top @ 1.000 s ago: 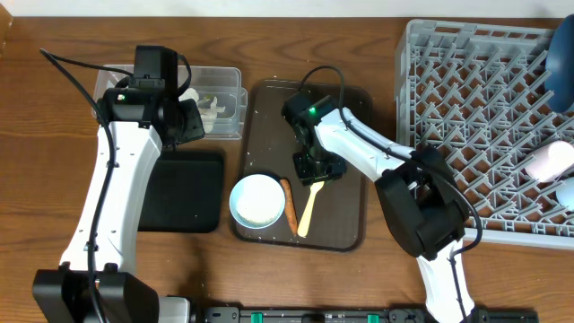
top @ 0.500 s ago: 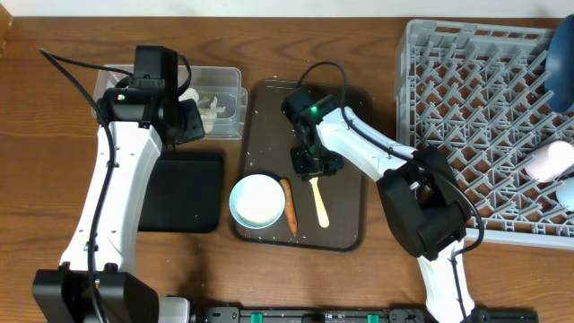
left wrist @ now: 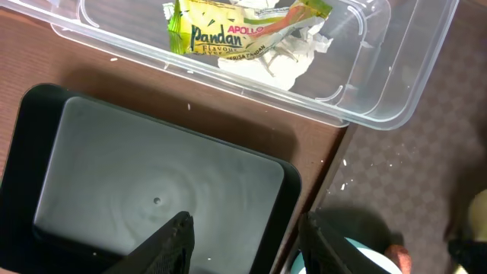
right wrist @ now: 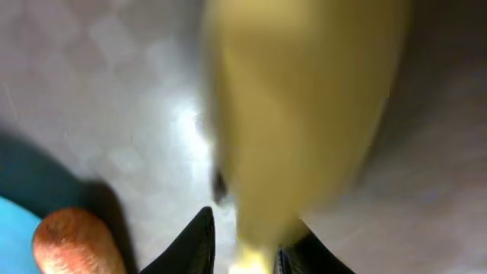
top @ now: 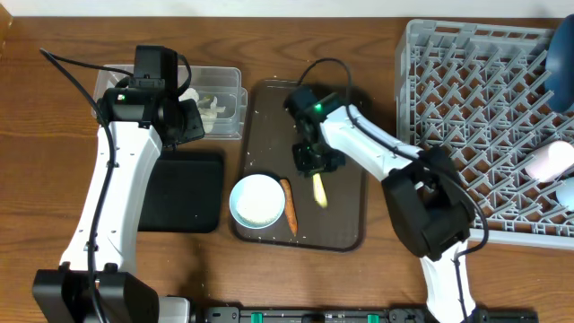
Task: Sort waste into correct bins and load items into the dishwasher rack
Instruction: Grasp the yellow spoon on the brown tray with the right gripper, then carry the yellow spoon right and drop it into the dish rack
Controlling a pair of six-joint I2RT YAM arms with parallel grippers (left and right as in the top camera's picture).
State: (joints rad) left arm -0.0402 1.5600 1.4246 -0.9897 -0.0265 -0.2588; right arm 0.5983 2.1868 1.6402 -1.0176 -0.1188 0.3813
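My right gripper [top: 314,163] is shut on the pale yellow spoon [top: 318,190] over the brown serving tray [top: 345,229]; the spoon fills the right wrist view [right wrist: 297,114], blurred, between my fingers [right wrist: 247,247]. The light-blue bowl [top: 257,201] and the orange carrot stick [top: 289,205] lie on that tray; the stick also shows in the right wrist view [right wrist: 76,240]. My left gripper [left wrist: 251,243] is open and empty above the black tray [left wrist: 152,183], beside the clear tub [left wrist: 380,84], which holds the yellow-green wrapper [left wrist: 228,30] and white tissue [left wrist: 281,65].
The grey dishwasher rack [top: 475,126] stands at the right with the dark-blue plate [top: 560,63], pink cup [top: 549,161] and blue cup [top: 567,191] at its right edge. White rice grains are scattered on the brown tray. In the overhead view, the black tray [top: 184,190] lies below the clear tub [top: 220,99].
My right gripper has swung the spoon from pointing lower left to pointing down and moved slightly up the tray; the spoon looks shorter now. The left arm has not moved.
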